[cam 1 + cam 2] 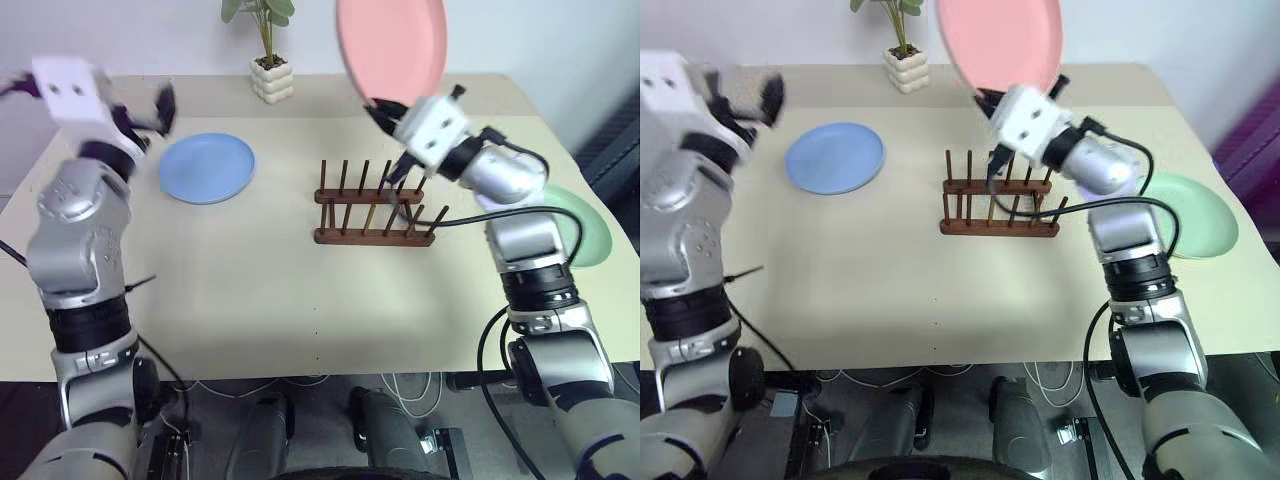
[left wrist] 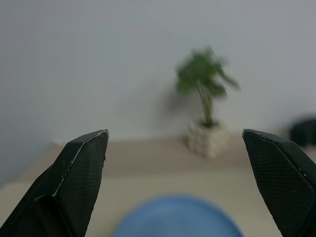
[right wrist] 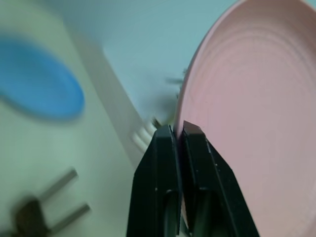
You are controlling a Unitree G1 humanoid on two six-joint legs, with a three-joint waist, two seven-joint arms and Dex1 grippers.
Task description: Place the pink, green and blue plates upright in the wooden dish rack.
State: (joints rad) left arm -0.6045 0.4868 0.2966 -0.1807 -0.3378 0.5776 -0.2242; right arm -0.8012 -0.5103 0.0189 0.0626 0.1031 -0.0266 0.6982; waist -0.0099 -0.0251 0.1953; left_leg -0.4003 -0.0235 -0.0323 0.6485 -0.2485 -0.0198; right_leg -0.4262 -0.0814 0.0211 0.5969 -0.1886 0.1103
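The pink plate (image 1: 392,45) is gripped by its lower rim in the right tool (image 1: 385,108), fingers clamped tight, and is held upright at the top centre of the frame, above the wooden dish rack (image 1: 374,205) at mid-desk; the left tool (image 1: 140,112) is seen spread wide and empty at the upper left, just beside the blue plate (image 1: 207,167), which lies flat on the desk (image 1: 250,290); the green plate (image 1: 1188,213) lies flat at the right edge, partly hidden behind the right arm; no plate is slotted yet; with so thin a rim pinch, the plate could swing or slip on descent, and a peg could be struck and the light rack shoved or tipped.
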